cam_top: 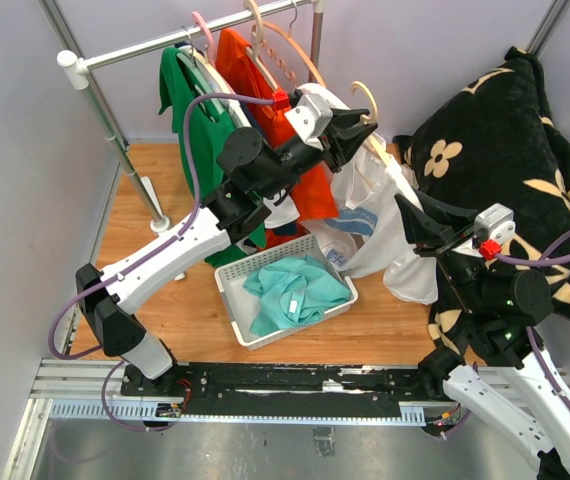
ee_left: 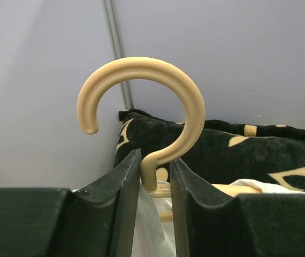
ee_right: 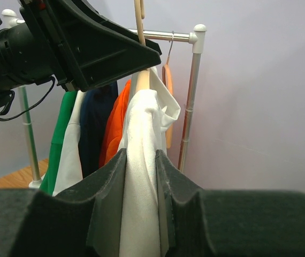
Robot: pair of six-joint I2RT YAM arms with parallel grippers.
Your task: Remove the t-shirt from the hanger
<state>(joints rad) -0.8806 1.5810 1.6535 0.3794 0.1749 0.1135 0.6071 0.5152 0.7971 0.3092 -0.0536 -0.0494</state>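
The cream hanger (cam_top: 367, 100) is off the rail, with the white t-shirt (cam_top: 375, 215) draped on it. In the left wrist view its hook (ee_left: 184, 96) rises free between my left gripper (ee_left: 155, 158) jaws. They stand narrow round the hook's neck: the left finger touches it and a small gap shows at the right finger. White cloth (ee_left: 147, 219) lies deeper between them. From above, the left gripper (cam_top: 357, 132) sits at the hanger's top. My right gripper (cam_top: 408, 222) is lower, shut on a bunched fold of the t-shirt (ee_right: 142, 123), which fills its jaws (ee_right: 140, 155).
The clothes rail (cam_top: 165, 42) carries green (cam_top: 200, 120) and orange (cam_top: 255, 80) shirts and spare hangers. Its upright (ee_right: 191, 96) stands behind the white shirt. A white basket (cam_top: 227, 285) holding a teal garment (cam_top: 295, 290) sits on the wooden floor. A black floral cushion (cam_top: 505, 130) fills the right side.
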